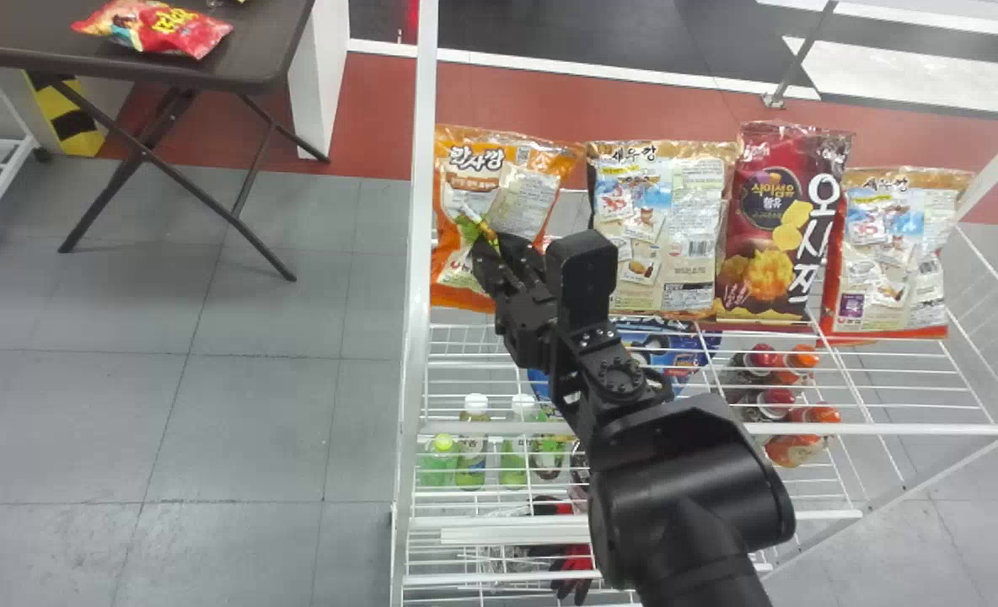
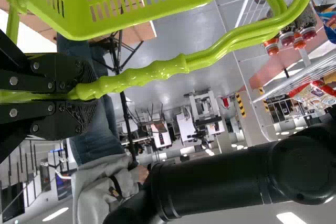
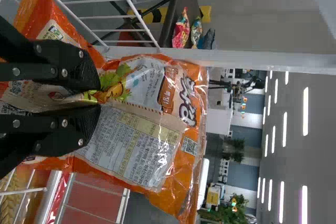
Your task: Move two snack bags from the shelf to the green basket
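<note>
The orange snack bag (image 1: 541, 156) is in the grasp of my right gripper (image 1: 499, 246): a fold of its printed face is pinched between my two black fingers, and the rest of the bag spreads beyond and around their tips. It is at the left end of the white wire shelf (image 1: 870, 430), just beside the white post (image 1: 421, 253).

To the right of my right gripper, along the same level, come a beige and blue snack bag (image 1: 701, 211), a dark red snack bag (image 1: 760, 253) and a second beige and blue bag (image 1: 887, 278). Lower, partly hidden by my right arm (image 1: 684, 497), I have a blue package (image 1: 680, 350), with capped green bottles (image 1: 471, 455) to its left and bottles with red and orange caps (image 1: 773, 400) to its right.

Well apart, off to the left of my right gripper, a red snack bag (image 1: 153, 29) lies on the dark table (image 1: 254, 51).

My left gripper (image 2: 86, 90) is clenched on the wavy handle (image 2: 163, 71) of the green basket (image 2: 79, 31); the handle runs out past its fingertips, and the slotted basket body is near them.
</note>
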### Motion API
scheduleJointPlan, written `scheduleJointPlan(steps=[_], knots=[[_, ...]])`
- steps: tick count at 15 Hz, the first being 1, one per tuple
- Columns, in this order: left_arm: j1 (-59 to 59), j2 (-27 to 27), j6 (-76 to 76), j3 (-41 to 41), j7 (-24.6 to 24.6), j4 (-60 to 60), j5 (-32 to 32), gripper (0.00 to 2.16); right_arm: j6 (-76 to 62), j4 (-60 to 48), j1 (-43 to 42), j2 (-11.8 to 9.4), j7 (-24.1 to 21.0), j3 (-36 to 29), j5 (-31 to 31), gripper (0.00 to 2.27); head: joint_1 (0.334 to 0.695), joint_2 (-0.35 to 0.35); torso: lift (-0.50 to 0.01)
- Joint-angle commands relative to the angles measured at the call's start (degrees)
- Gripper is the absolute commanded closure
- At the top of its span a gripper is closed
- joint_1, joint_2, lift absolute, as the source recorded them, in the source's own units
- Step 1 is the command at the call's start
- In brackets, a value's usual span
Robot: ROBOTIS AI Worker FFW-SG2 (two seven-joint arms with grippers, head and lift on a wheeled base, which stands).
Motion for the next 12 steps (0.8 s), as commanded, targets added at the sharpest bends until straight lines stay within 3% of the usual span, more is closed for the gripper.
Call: scheduleJointPlan(steps=[1,12], knots=[[-0.1,0.0,0.0,-0.2,0.0,0.0,-0.1,2.15,-2.6,-0.2,0.1,0.1,1.3,-0.9,-0.2,2.25,0.695,-0.174,-0.016],[-0.2,0.1,0.9,-0.6,0.0,-1.0,-0.6,2.15,-4.0,-9.8,5.3,-0.3,9.3,-2.1,-3.1,2.25,0.695,-0.156,-0.016]])
